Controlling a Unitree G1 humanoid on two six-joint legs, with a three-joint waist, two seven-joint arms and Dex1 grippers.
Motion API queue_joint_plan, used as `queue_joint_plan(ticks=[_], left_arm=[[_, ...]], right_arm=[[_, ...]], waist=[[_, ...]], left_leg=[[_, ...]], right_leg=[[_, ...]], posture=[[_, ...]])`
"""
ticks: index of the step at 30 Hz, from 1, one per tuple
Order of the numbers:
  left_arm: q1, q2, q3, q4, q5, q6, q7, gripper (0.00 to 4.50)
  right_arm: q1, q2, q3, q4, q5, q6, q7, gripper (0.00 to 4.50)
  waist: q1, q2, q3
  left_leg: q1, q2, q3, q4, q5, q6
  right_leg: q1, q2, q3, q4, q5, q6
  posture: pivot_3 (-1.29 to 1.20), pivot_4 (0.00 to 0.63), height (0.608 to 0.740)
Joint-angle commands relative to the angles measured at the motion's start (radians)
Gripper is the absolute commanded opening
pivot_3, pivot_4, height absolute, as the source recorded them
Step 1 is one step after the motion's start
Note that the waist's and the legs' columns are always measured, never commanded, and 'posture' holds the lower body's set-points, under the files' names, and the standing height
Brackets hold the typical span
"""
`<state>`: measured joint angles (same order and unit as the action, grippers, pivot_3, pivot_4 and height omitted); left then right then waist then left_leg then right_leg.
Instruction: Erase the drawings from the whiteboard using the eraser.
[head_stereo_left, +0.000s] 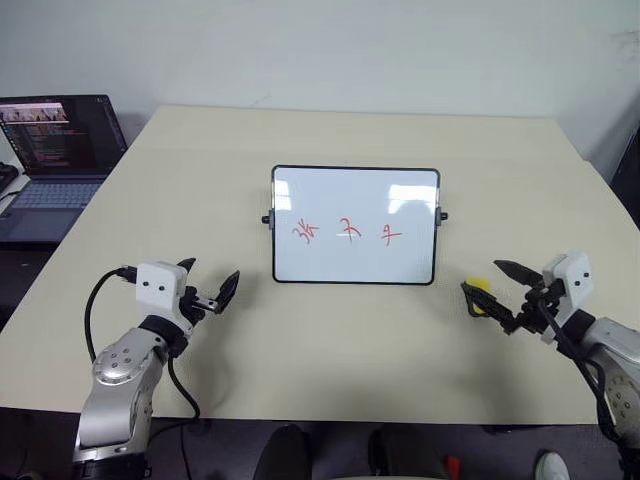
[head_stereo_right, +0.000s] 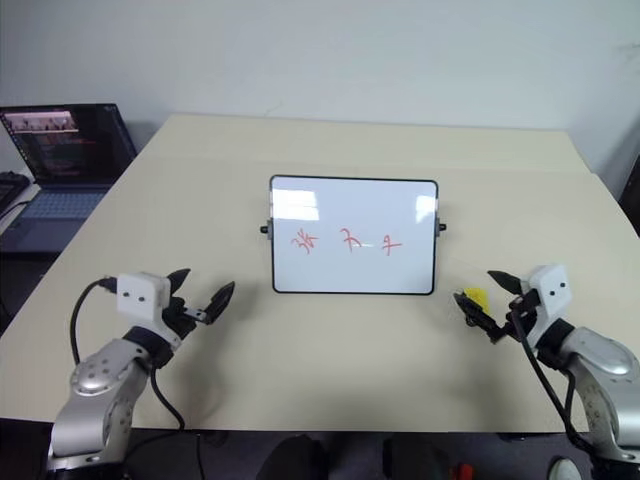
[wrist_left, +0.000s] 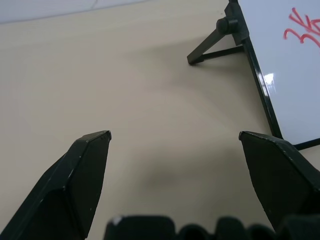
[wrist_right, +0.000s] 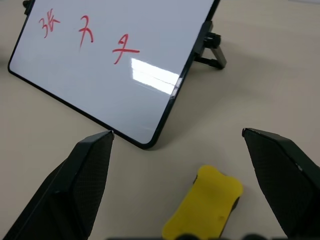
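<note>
Pale beige tabletop (head_stereo_left: 330, 340) runs up to a plain white wall, with an open laptop (head_stereo_left: 55, 150) at its far left corner. Near the middle stands the whiteboard (head_stereo_left: 355, 265), propped at a tilt on small black legs, its three red drawings (head_stereo_left: 346, 232) in a row across the middle of the white face. To the right of the board, just off its lower right corner, the yellow eraser (wrist_right: 205, 207) lies flat on the tabletop; its dark part seems to be underneath, though that is hard to make out. The right hand (head_stereo_left: 492, 287) hovers around it with fingers spread wide, not touching. The left hand (head_stereo_left: 212, 285) hangs over bare tabletop left of the board, fingers likewise spread and holding nothing.
</note>
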<state>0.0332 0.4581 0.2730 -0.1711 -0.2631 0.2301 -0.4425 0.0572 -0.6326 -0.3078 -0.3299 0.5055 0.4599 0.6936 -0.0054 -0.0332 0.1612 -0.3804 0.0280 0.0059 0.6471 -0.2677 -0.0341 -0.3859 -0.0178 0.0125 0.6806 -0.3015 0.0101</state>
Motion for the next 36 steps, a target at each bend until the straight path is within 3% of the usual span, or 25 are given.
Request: queue_joint_plan(ticks=[1,11,18,26,36], left_arm=[[-0.021,0.0,0.002,0.025,0.022,-0.019,0.023,4.47],[-0.049,0.038,0.037,0.037,-0.038,0.029,-0.041,4.47],[-0.06,0.171,0.081,0.044,-0.118,0.069,-0.194,4.47],[-0.069,0.365,0.013,-0.036,-0.187,0.139,-0.456,4.47],[-0.275,0.38,-0.118,-0.095,-0.244,0.172,-0.601,4.47]], right_arm=[[-0.014,-0.015,-0.016,0.001,-0.01,-0.001,-0.014,4.5],[-0.049,0.009,-0.028,-0.087,0.034,0.057,-0.087,4.5],[-0.042,0.005,-0.023,-0.183,0.07,0.158,-0.147,4.5],[-0.069,-0.003,-0.072,-0.31,0.117,0.379,-0.317,4.5],[-0.078,0.025,-0.009,-0.279,0.025,0.445,-0.447,4.5]], waist=[[0.0,0.0,0.0],[0.0,0.0,0.0],[-0.001,0.0,0.0],[-0.001,0.001,0.001],[0.0,0.001,0.001]], left_leg=[[0.0,0.0,0.0,0.0,0.0,0.0],[0.0,0.0,-0.001,0.0,0.0,0.0],[0.0,0.0,0.0,0.0,0.0,0.0],[-0.001,0.0,0.0,-0.001,0.0,0.0],[-0.001,0.0,0.0,-0.001,0.0,0.0]], right_leg=[[0.0,0.0,0.0,0.0,0.0,0.0],[0.0,0.0,-0.001,0.0,0.0,0.0],[0.0,0.0,-0.001,0.0,0.0,0.0],[-0.001,0.0,-0.001,-0.001,0.0,0.0],[-0.002,0.001,0.0,0.0,0.0,0.0]], posture=[[0.0,0.15,0.74],[0.0,0.15,0.74],[0.0,0.15,0.74],[0.0,0.15,0.74],[0.0,0.15,0.74]])
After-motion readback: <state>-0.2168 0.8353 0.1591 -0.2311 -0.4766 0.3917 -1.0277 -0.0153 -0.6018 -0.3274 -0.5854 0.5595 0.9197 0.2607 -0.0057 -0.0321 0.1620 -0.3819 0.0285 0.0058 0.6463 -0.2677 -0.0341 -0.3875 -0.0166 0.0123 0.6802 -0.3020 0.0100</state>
